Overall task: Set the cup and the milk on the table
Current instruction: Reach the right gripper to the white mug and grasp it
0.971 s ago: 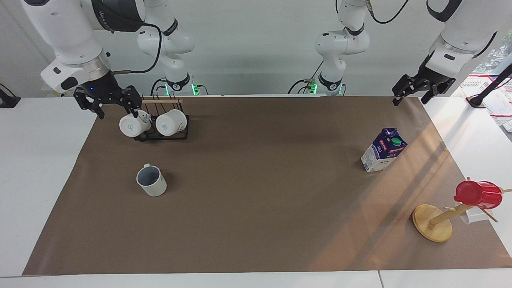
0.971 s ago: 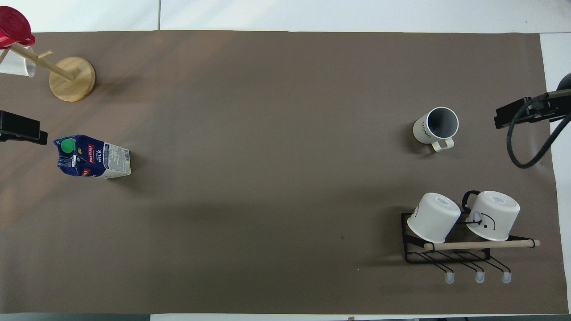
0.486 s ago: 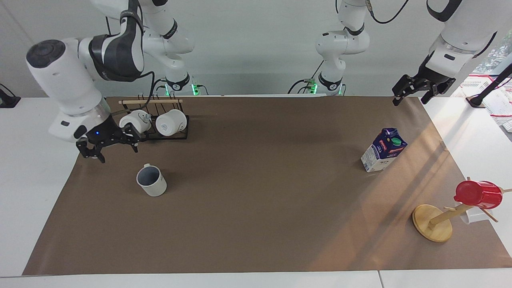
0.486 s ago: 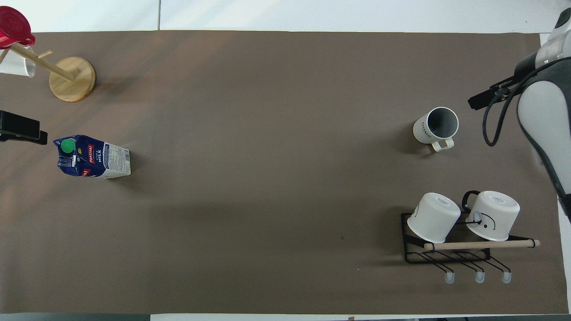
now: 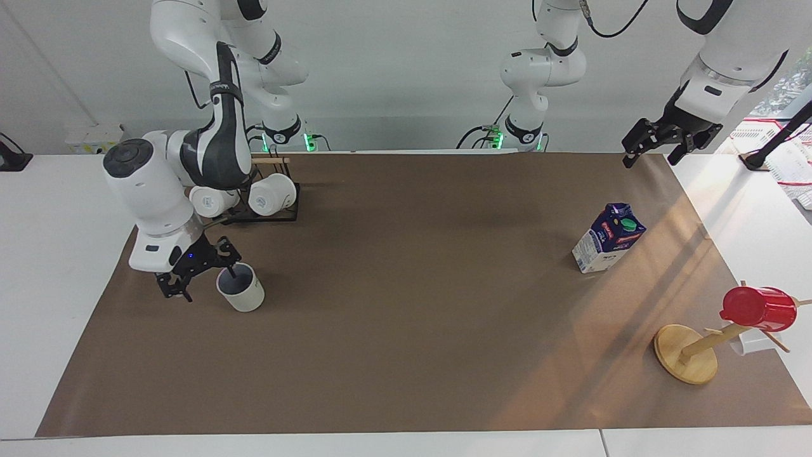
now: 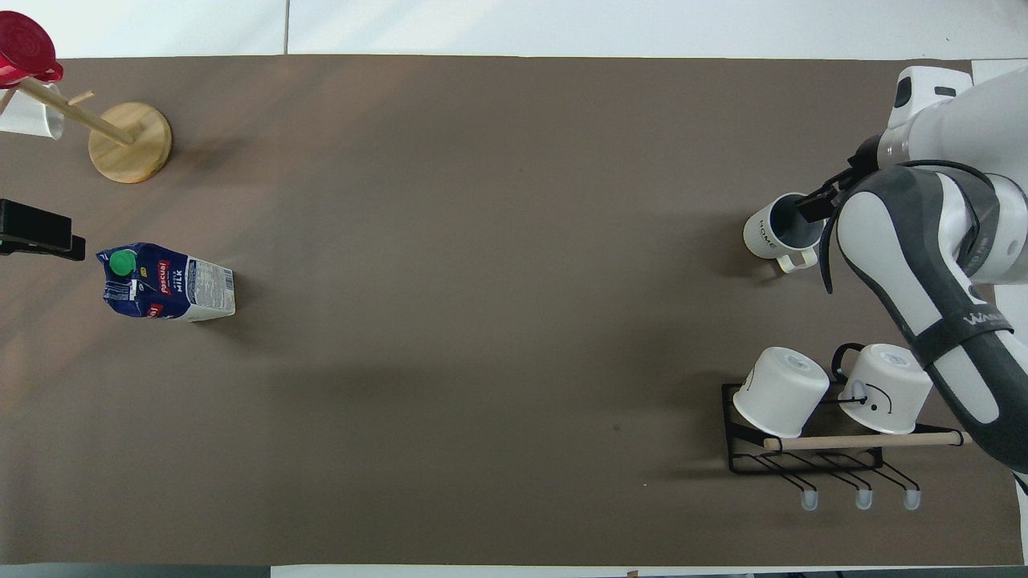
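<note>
The cup stands upright on the brown paper of the table, toward the right arm's end; it also shows in the overhead view. My right gripper is low at the cup and open. One finger is above the cup's mouth, the other outside the rim. In the overhead view the arm covers part of it. The milk stands upright toward the left arm's end, and also shows in the overhead view. My left gripper waits, open and empty, raised over the paper's corner.
A black wire rack with two white mugs lies nearer to the robots than the cup. A wooden mug tree with a red cup stands farther from the robots than the milk.
My right arm has swung down from the rack to the cup, and one finger is now above the cup's mouth. The cup, the milk and the left arm have not moved.
</note>
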Controlling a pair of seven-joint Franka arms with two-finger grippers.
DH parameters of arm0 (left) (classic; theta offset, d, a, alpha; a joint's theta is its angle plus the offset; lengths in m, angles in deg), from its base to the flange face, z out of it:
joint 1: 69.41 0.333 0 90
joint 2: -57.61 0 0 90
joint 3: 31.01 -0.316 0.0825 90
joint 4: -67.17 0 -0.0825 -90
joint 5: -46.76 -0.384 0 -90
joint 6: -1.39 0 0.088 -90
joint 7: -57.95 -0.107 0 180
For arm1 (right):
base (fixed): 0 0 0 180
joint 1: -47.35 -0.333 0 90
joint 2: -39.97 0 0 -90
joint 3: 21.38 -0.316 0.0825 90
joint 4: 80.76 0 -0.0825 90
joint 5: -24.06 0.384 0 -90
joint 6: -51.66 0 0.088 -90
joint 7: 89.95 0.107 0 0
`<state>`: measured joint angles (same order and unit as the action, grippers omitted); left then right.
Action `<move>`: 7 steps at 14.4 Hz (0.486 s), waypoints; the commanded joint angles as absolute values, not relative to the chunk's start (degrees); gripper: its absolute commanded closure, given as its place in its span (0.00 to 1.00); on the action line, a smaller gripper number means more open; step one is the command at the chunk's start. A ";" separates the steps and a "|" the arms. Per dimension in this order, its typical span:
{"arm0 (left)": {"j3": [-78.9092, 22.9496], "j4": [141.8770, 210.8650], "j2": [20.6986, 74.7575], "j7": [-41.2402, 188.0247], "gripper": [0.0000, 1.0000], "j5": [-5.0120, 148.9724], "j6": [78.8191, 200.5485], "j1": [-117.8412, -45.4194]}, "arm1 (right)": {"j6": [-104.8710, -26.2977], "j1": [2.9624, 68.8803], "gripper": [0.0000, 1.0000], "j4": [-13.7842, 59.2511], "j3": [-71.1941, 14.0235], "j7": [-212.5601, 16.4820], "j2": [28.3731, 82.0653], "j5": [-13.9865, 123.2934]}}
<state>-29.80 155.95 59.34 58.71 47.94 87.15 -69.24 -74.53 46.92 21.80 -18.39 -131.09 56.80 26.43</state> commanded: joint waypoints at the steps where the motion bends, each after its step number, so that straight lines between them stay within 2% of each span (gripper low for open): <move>1: -29.95 157.26 60.69 58.04 0.00 46.93 86.82 -69.33 | -76.48 47.35 0.00 22.52 -18.75 -135.12 59.29 28.11; 3: -30.04 157.26 60.69 58.30 0.00 46.93 86.65 -69.41 | -77.36 47.35 0.02 22.60 -18.66 -135.13 59.56 28.11; 5: -30.21 157.26 60.86 58.21 0.00 46.93 86.55 -68.98 | -79.46 47.35 0.18 23.65 -18.66 -135.22 60.18 28.11; 6: -30.22 157.26 60.86 58.39 0.00 46.93 86.47 -69.06 | -80.95 47.35 0.32 24.09 -18.66 -135.13 60.35 28.11; 7: -30.22 157.61 60.95 58.39 0.00 46.93 87.16 -69.06 | -81.23 46.91 0.67 24.19 -18.66 -134.95 60.62 28.11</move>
<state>-30.04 155.95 59.35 58.71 47.94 87.07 -69.10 -79.24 46.90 22.84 -18.41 -133.36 60.67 27.18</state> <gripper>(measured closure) 0.000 0.256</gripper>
